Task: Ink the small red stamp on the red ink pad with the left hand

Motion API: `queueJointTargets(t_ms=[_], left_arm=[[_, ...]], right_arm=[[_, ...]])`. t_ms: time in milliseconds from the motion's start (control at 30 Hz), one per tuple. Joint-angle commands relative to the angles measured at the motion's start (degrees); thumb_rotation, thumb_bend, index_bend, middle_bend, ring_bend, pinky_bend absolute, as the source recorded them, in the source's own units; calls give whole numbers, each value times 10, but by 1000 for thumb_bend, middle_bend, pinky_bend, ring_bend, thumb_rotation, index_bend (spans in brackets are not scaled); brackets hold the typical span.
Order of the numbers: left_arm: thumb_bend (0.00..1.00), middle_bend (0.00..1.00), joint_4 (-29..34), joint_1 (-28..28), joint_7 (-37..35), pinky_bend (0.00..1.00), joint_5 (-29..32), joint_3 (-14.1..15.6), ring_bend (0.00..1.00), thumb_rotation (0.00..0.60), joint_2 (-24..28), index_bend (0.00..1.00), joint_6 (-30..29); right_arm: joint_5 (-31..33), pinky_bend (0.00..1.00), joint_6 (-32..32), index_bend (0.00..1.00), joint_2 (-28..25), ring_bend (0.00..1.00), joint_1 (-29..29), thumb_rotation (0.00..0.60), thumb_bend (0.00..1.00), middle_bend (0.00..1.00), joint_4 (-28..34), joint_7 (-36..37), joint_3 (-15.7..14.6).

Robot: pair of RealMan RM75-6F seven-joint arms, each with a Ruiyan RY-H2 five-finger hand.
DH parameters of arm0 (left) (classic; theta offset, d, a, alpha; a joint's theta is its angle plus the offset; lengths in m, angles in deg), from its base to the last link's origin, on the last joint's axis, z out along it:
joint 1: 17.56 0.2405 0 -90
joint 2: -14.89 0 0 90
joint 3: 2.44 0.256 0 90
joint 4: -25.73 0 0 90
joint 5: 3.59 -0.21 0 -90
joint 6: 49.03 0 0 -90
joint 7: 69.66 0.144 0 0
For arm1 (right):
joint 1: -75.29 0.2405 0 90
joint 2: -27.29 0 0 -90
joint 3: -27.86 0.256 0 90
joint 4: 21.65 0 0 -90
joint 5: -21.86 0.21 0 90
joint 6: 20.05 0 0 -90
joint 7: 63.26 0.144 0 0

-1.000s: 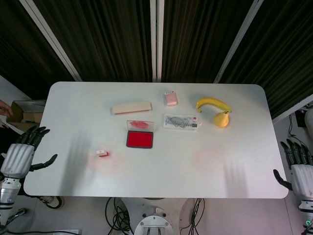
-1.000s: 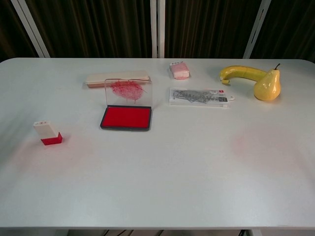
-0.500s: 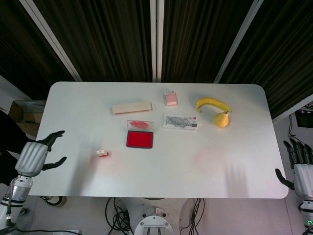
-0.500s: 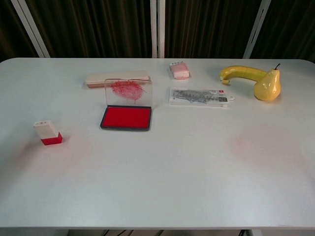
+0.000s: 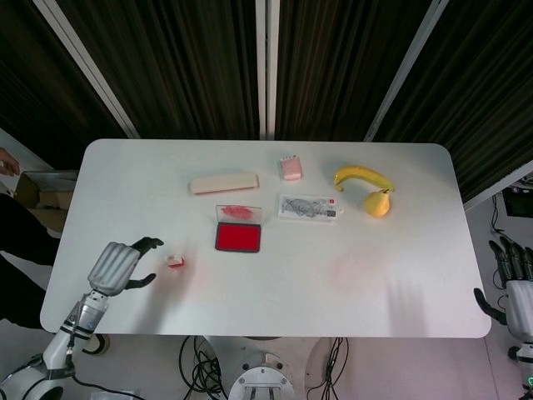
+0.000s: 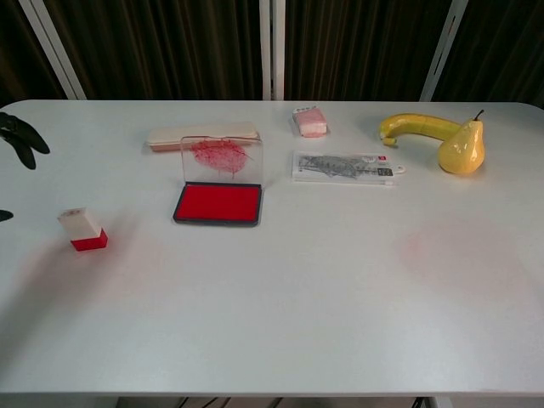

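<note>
The small red stamp (image 5: 175, 262) (image 6: 82, 229), white on top with a red base, stands on the white table left of the red ink pad (image 5: 238, 237) (image 6: 218, 203). The pad's clear lid stands upright behind it, smeared red. My left hand (image 5: 119, 266) hovers over the table just left of the stamp, open, fingers apart and holding nothing; only its dark fingertips (image 6: 21, 136) show at the chest view's left edge. My right hand (image 5: 515, 283) stays off the table's right edge, open and empty.
Behind the pad lies a long beige case (image 5: 223, 182). A pink eraser (image 5: 291, 168), a flat printed packet (image 5: 310, 207), a banana (image 5: 361, 176) and a yellow pear (image 5: 378, 203) lie at the back right. A cardboard box (image 5: 42, 193) sits off the table's left edge.
My left hand has come in from beyond the table's left edge to over the table, close to the stamp. My right hand has barely moved at the right edge.
</note>
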Motion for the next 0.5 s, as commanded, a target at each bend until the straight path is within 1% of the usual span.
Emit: queueJointTargets(t_ms=[33, 100, 267, 400, 500], left_arm=[[174, 348, -34, -17, 43, 1000, 38, -10, 913, 600, -50, 293, 30], [174, 350, -43, -20, 43, 1000, 55, -13, 915, 600, -67, 293, 42], [174, 355, -66, -32, 44, 1000, 70, -13, 915, 600, -93, 293, 64], [175, 360, -87, -39, 52, 1000, 82, -17, 916, 600, -112, 293, 73], [175, 385, -107, -43, 73, 1000, 90, -20, 921, 600, -126, 302, 72]], right_arm=[[2, 0, -7, 0, 0, 0, -4, 600, 219, 0, -3, 3, 2], [4, 0, -9, 0, -3, 0, -7, 600, 219, 0, -5, 8, 2], [5, 0, -6, 0, -2, 0, -7, 600, 219, 0, -10, 13, 2], [3, 0, -2, 0, 1, 0, -5, 600, 221, 0, -12, 13, 1], [4, 0, -1, 0, 2, 0, -5, 600, 222, 0, -13, 13, 2]])
